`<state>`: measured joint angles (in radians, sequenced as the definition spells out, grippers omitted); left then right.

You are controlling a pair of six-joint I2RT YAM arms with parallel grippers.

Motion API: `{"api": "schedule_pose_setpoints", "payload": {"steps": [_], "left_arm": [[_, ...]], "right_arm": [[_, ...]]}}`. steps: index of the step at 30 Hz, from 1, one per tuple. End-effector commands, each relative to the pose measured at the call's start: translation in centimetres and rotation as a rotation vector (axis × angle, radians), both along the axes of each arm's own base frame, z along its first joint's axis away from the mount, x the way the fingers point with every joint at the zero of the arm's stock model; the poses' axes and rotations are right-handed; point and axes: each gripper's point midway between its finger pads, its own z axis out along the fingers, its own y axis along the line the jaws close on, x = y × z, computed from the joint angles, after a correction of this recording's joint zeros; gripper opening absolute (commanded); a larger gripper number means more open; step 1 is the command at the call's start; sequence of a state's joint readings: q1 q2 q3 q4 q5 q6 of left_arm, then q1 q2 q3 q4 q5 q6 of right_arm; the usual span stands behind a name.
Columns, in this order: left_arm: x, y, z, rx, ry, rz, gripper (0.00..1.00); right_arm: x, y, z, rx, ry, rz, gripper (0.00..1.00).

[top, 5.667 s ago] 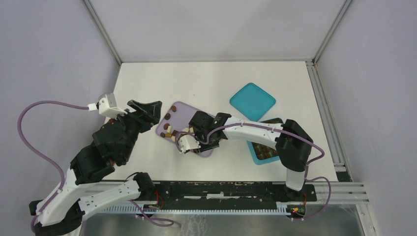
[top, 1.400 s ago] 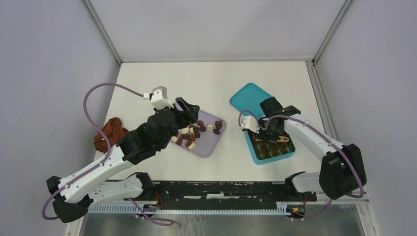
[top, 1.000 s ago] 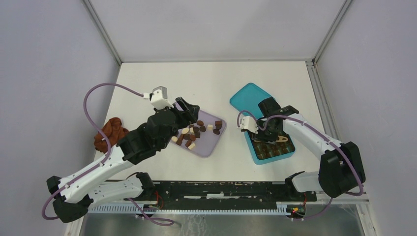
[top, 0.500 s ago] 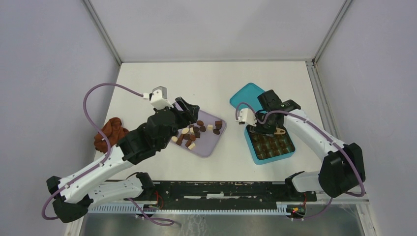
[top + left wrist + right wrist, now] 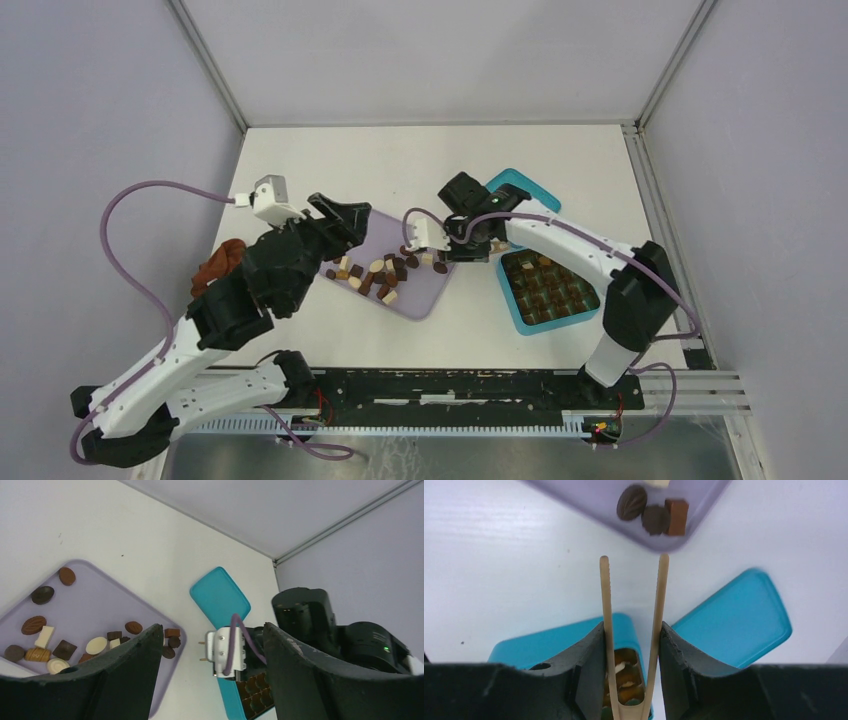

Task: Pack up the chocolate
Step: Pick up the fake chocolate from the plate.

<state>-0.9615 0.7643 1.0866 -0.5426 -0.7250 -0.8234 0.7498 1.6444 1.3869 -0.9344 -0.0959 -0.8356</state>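
The teal plastic box (image 5: pixel 513 308) holds a brown insert whose cells are mostly empty. Well over a dozen small brown and cream chocolate pieces (image 5: pixel 385 272) remain on the lavender rectangular tray (image 5: pixel 420 296). The right gripper (image 5: pixel 631 630) clamps slim wooden tongs (image 5: pixel 605 600) near the tray's corner, their tips apart and empty. The left gripper (image 5: pixel 211 630) hangs wide over the tray, holding nothing. The flat teal lid (image 5: pixel 520 185) lies beyond the box, so closing is not yet done.

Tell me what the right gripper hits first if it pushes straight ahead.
The right gripper holds tongs that would probably meet the lilac tray at its near corner first, then the three chocolates just inside; height above the rim is unclear.
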Motion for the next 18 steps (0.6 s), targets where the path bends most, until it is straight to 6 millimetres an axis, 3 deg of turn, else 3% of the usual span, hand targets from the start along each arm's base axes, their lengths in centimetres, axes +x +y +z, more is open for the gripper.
{"api": "schedule_pose_setpoints", "payload": {"steps": [1,5,18], "left_arm": [[-0.4,1.8,0.2,-0.013,-0.018,0.048,0.79],[-0.8,2.5,-0.2,-0.036,-0.017,0.059,0.78],[-1.4,4.3,-0.1,-0.028,-0.021,0.099,0.78]], "right_arm": [[2.0,2.3,0.4,-0.042,-0.040,-0.023,0.44],[2.6,3.8,-1.0,-0.075,-0.021,-0.014,0.44],[3.8,5.7,-5.4,-0.154,0.018,-0.037,0.45]]}}
